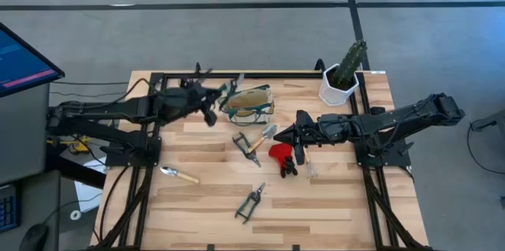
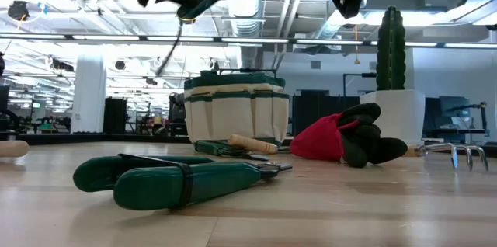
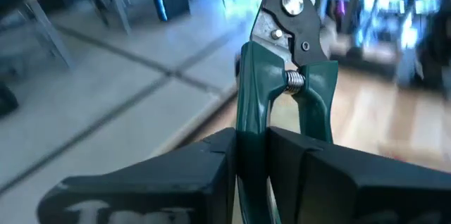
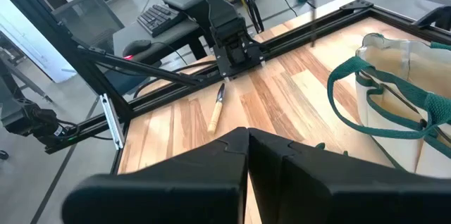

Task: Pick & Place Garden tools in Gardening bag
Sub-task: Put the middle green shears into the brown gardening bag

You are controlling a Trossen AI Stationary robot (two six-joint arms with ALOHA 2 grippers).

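Only the left wrist view shows the grip plainly: the left pincer (image 3: 250, 157) is clamped on the green handles of the pruning shears (image 3: 285, 62), blades pointing away. From above, that arm reaches across the table's (image 1: 331, 204) far side, holding them raised just beside the gardening bag (image 1: 249, 103). The right pincer (image 1: 281, 135), fingers closed on nothing, hovers beside the bag over the trowel (image 1: 263, 136). A second pair of shears (image 1: 251, 202) lies nearer the front

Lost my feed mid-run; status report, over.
Left gripper shut on green-handled shears, raised beside gardening bag. Right gripper shut, empty, hanging over the table. Nothing blocks the bag's mouth.
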